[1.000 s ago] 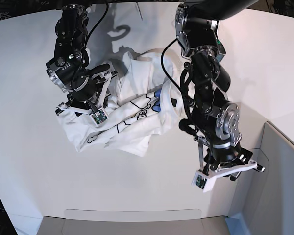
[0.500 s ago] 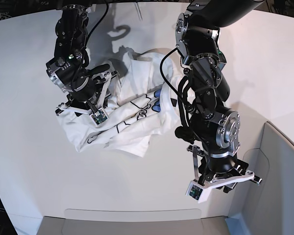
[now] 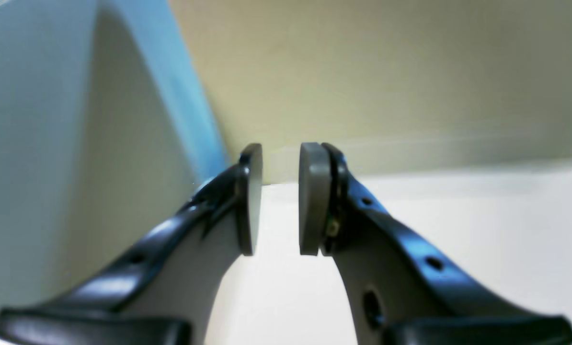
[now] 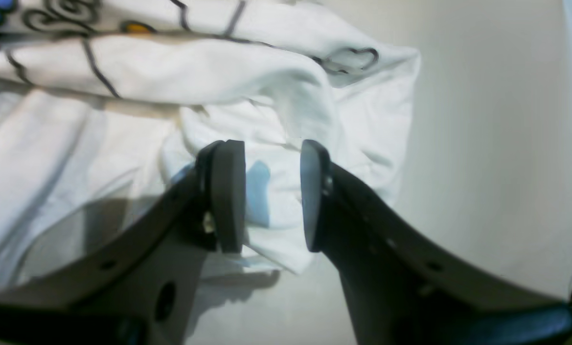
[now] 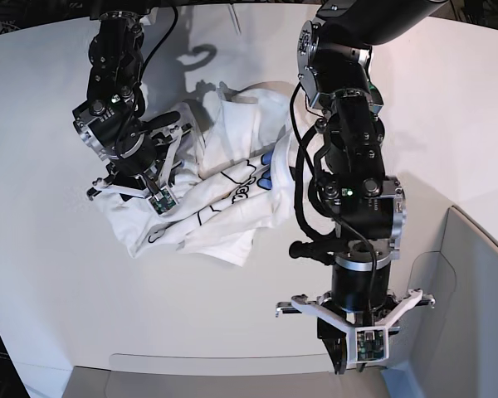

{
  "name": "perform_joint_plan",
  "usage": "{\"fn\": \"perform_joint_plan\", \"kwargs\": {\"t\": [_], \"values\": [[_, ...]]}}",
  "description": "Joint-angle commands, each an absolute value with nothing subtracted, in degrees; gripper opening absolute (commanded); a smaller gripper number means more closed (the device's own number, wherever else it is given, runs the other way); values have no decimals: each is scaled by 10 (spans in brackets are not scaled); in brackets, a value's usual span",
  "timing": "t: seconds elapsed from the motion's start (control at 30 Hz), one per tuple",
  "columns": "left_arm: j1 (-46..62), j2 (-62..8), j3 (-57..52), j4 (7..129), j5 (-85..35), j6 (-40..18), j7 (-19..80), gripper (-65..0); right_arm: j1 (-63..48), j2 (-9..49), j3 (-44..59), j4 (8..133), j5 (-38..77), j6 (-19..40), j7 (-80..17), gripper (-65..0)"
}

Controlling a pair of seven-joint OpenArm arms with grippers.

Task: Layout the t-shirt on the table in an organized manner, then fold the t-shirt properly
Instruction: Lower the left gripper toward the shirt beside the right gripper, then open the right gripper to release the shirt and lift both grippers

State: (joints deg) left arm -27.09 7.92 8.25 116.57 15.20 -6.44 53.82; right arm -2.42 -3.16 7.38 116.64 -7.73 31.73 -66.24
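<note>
The white t-shirt point(image 5: 232, 191) lies crumpled on the white table point(image 5: 50, 274), its black-outline print with blue shapes facing up. My right gripper point(image 5: 116, 189) hangs over the shirt's left end. In the right wrist view the right gripper point(image 4: 272, 191) is open. A bunched fold of the shirt point(image 4: 267, 86) shows through the gap, well below the pads. My left gripper point(image 5: 346, 361) is far from the shirt, high over the table's front edge. In the left wrist view the left gripper point(image 3: 280, 196) is slightly open and empty.
A light grey panel point(image 5: 224, 377) runs along the table's front edge and another point(image 5: 473, 290) stands at the right. The left wrist view faces the front panel point(image 3: 386, 72), with a blue strip point(image 3: 185, 96) at the corner. Bare table point(image 4: 482, 143) lies beside the shirt's edge.
My left arm swung its gripper up and to the left, toward the front panel, and turned it. My right gripper shifted slightly left over the shirt. The shirt has not moved.
</note>
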Motion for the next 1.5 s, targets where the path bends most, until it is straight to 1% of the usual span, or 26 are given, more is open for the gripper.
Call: {"fn": "perform_joint_plan", "kwargs": {"t": [0.0,0.07,0.3,0.6,0.63,0.73,0.83,0.9,1.0,1.07,1.13,1.2,1.3,1.47], "values": [[-278,82,81,1173,129,-60,513,-521,-14,-33,73,1175,-76,316,-651,-453],[-269,82,80,1173,86,-59,509,-520,-12,-31,73,1175,-76,316,-651,-453],[-203,82,80,1173,17,-60,503,-520,-8,-30,74,1175,-76,316,-651,-453],[-134,79,85,1177,12,-65,502,-520,-9,-30,74,1175,-76,316,-651,-453],[-128,79,85,1177,12,-76,502,-520,-9,-30,74,1175,-76,316,-651,-453],[-109,79,84,1177,15,-144,502,-520,-10,-30,74,1175,-76,316,-651,-453],[-87,78,81,1177,17,-156,501,-520,-11,-29,74,1175,-77,316,-651,-453],[-74,62,81,1177,17,-156,490,-520,-12,-21,74,1176,-77,316,-651,-453],[-34,36,80,1177,17,-156,420,-520,-13,-19,74,1176,-77,316,-651,-453],[6,17,80,1177,17,-156,348,-520,-13,-18,74,1176,-77,316,-651,-453],[50,11,80,1177,17,-156,277,-520,-13,-18,74,1176,-77,316,-651,-453],[86,11,80,1177,17,-156,227,-520,-13,-18,74,1176,-77,316,-651,-453],[137,11,68,1177,17,-156,167,-519,-13,-18,74,1176,-77,316,-651,-453],[196,12,22,1177,17,-156,108,-519,-14,-18,74,1176,-77,316,-651,-453]]}}
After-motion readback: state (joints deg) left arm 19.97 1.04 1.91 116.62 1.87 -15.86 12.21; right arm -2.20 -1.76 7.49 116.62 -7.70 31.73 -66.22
